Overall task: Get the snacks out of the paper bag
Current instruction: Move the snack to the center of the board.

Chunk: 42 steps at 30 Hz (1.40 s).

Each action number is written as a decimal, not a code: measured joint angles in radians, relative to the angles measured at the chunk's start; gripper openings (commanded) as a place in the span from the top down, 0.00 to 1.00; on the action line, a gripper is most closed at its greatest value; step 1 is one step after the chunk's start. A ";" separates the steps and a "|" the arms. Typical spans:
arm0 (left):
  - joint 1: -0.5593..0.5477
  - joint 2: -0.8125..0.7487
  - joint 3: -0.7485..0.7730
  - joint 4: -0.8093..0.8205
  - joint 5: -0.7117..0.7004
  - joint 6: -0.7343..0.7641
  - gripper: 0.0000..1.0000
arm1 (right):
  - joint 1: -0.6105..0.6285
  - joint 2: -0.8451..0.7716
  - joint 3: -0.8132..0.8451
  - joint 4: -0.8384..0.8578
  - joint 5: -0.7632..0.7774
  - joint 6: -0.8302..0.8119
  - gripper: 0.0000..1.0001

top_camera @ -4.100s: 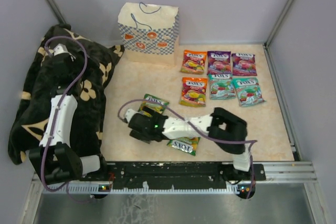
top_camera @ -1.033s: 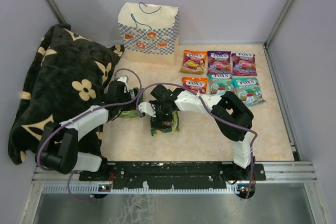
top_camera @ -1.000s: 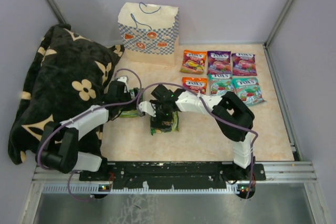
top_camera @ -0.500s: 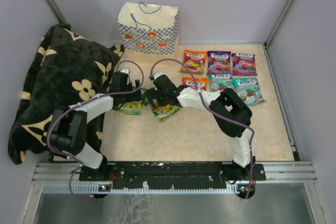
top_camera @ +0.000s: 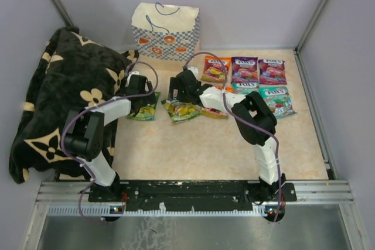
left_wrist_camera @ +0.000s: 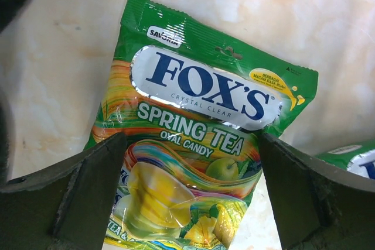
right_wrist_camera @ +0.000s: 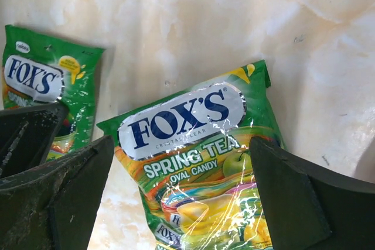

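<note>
Two green snack packets lie flat on the table: one (top_camera: 142, 110) under my left gripper (top_camera: 141, 99), the other (top_camera: 183, 111) under my right gripper (top_camera: 178, 96). In the left wrist view, the left gripper (left_wrist_camera: 191, 162) is open with its jaws wide astride its green packet (left_wrist_camera: 199, 121). In the right wrist view, the right gripper (right_wrist_camera: 181, 168) is open astride its green packet (right_wrist_camera: 193, 144), and the other green packet (right_wrist_camera: 47, 86) shows at the left. The paper bag (top_camera: 166, 36) stands upright at the back.
Orange (top_camera: 216, 68), purple (top_camera: 244, 69) and teal (top_camera: 276, 102) packets lie in rows at the back right; one orange packet (top_camera: 214, 112) is partly under the right arm. A black floral blanket (top_camera: 53, 98) covers the left side. Grey walls enclose the table.
The left gripper has come down over its green packet, and the right gripper has moved toward the back of the table. The two green packets have moved back; the right one now lies beside the orange packet.
</note>
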 measured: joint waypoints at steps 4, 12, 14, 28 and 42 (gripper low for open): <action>0.000 0.008 0.002 -0.008 -0.071 -0.055 0.01 | -0.003 0.003 0.013 -0.007 0.012 -0.019 0.01; 0.001 0.118 0.143 -0.066 -0.127 -0.087 0.01 | -0.022 0.044 0.103 -0.008 0.013 -0.034 0.01; 0.001 0.132 0.166 -0.080 -0.131 -0.089 0.01 | -0.031 0.044 0.113 -0.006 0.019 -0.041 0.01; 0.002 -0.138 0.098 -0.133 -0.033 0.020 0.01 | 0.055 -0.060 -0.028 -0.075 0.113 -0.326 0.06; 0.066 -0.269 0.225 -0.156 0.109 0.158 0.01 | 0.048 0.117 0.131 -0.050 0.123 -0.307 0.01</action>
